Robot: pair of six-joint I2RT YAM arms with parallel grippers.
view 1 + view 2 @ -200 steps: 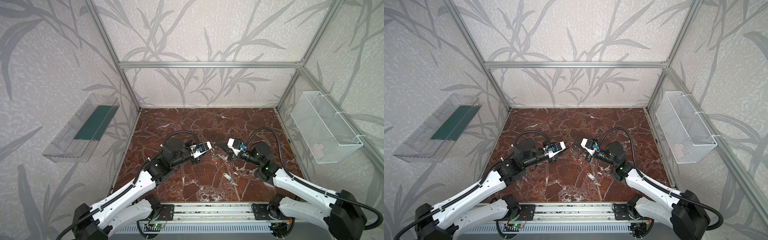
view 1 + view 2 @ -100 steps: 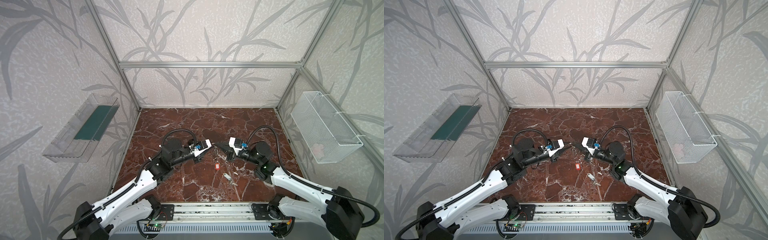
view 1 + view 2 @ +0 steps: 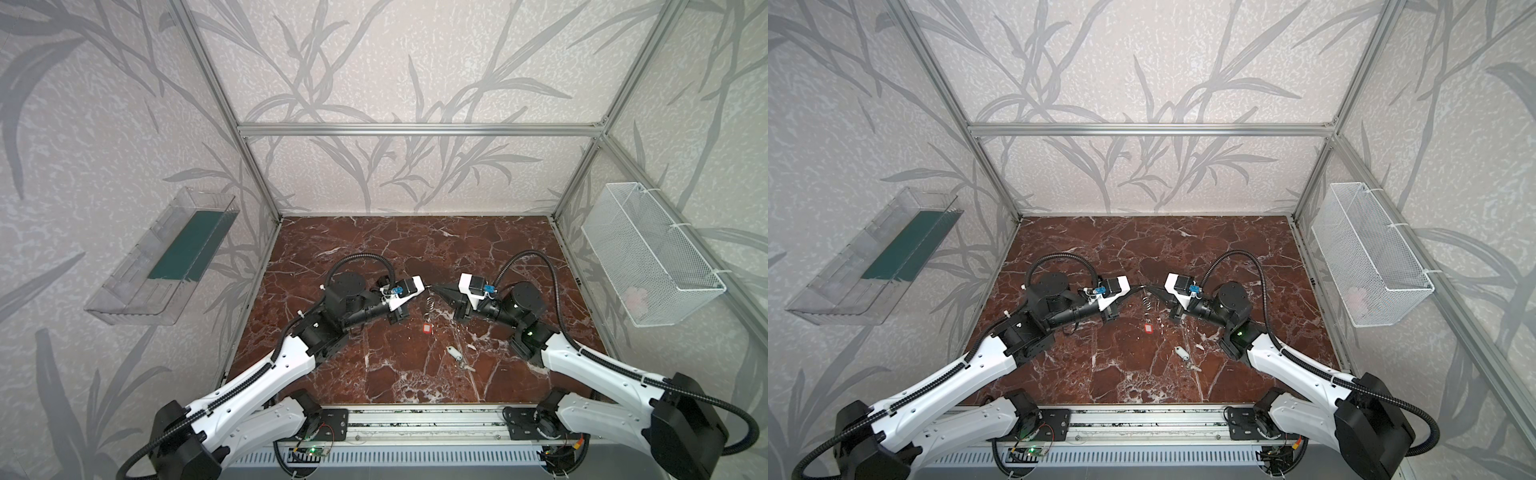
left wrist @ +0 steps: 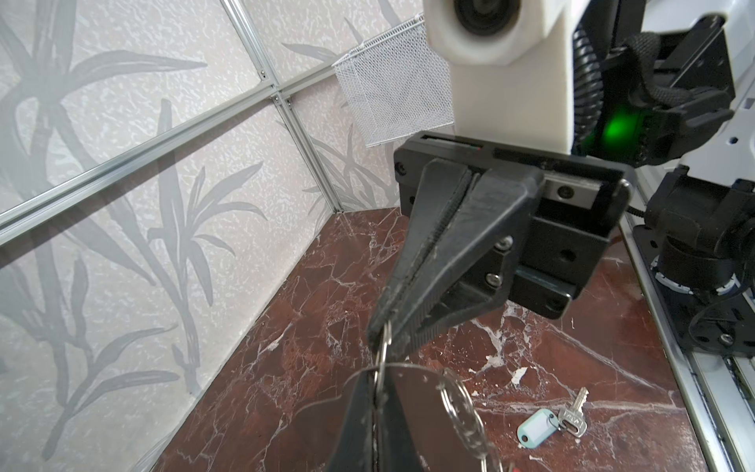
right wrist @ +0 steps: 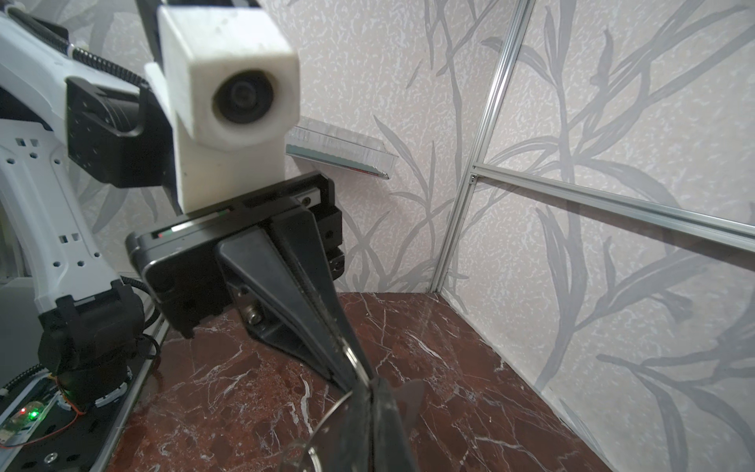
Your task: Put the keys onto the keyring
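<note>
My left gripper point(image 3: 424, 286) and right gripper point(image 3: 435, 287) meet tip to tip above the middle of the table. Both are shut on the keyring point(image 4: 382, 361), a thin wire ring pinched between them. In the left wrist view my own jaws point(image 4: 378, 382) close on the wire and the right gripper's fingertips point(image 4: 402, 323) clamp it from the other side. A red-tagged key point(image 3: 427, 328) dangles below on small linked rings point(image 3: 430, 301). Whether it touches the table I cannot tell. The white-tagged key point(image 3: 456, 353) lies flat on the table nearer the front, also visible in the left wrist view point(image 4: 537, 425).
The marble table point(image 3: 374, 249) is walled on three sides. A clear plastic shelf point(image 3: 166, 257) hangs on the left wall. On the right wall hangs a white wire basket point(image 3: 648, 257). A metal rail point(image 3: 415, 419) runs along the front edge.
The red-tagged key has swung a little, hanging below the meeting grippers. My left jaws have closed on the ring. The grippers have drawn slightly closer together.
</note>
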